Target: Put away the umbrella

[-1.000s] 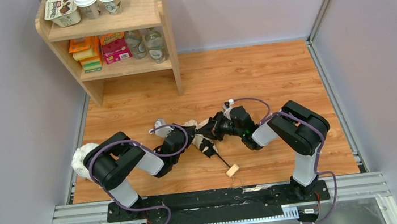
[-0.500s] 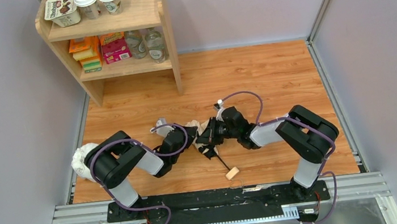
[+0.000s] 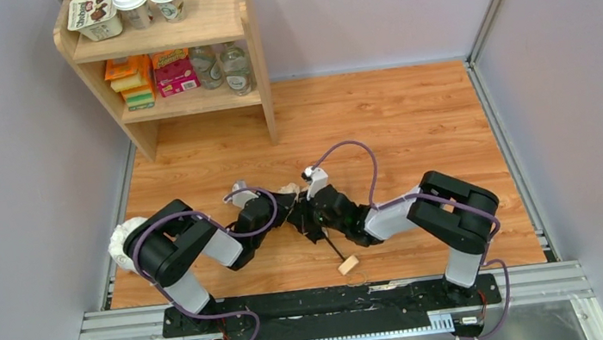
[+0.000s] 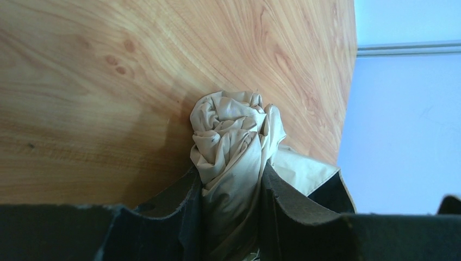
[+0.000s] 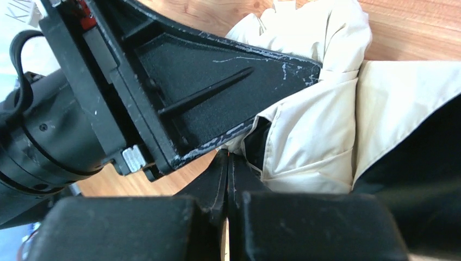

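The umbrella (image 3: pixel 289 192) lies bundled on the wooden floor between the two arms. Its thin black shaft (image 3: pixel 335 246) runs toward me and ends in a small wooden handle (image 3: pixel 348 265). My left gripper (image 3: pixel 280 216) is shut on the rolled beige canopy (image 4: pixel 234 141), which sticks out past both fingers (image 4: pixel 182 201). My right gripper (image 3: pixel 311 217) is shut with its jaws pressed together (image 5: pixel 228 163), right beside the canopy fabric (image 5: pixel 310 136) and the left gripper's finger (image 5: pixel 217 87). I see nothing between the right jaws.
A wooden shelf (image 3: pixel 256 71) stands at the back left, with cups on top and boxes and bottles below. A white lumpy bag (image 3: pixel 122 242) sits by the left wall behind the left arm. Grey walls close in the floor on three sides.
My right arm has swung left and lower, bringing its shut gripper up against the umbrella and the left gripper. The wooden handle has shifted slightly left. The left gripper keeps its hold.
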`<control>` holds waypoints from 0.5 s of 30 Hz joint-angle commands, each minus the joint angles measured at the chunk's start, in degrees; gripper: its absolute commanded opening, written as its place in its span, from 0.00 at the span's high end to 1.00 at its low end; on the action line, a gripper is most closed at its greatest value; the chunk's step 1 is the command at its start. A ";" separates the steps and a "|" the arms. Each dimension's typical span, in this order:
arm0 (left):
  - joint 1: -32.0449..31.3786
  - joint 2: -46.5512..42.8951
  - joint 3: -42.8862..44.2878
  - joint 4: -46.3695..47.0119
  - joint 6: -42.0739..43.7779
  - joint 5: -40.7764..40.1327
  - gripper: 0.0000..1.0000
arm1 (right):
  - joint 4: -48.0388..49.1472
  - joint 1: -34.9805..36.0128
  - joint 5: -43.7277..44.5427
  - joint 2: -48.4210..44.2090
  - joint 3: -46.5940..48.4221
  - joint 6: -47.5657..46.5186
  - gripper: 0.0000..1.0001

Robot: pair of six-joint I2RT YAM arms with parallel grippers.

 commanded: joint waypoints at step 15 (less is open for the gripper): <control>3.27 -1.43 -6.53 10.94 3.61 9.56 1.00 | -31.39 2.99 12.04 -28.72 -5.37 -7.90 0.37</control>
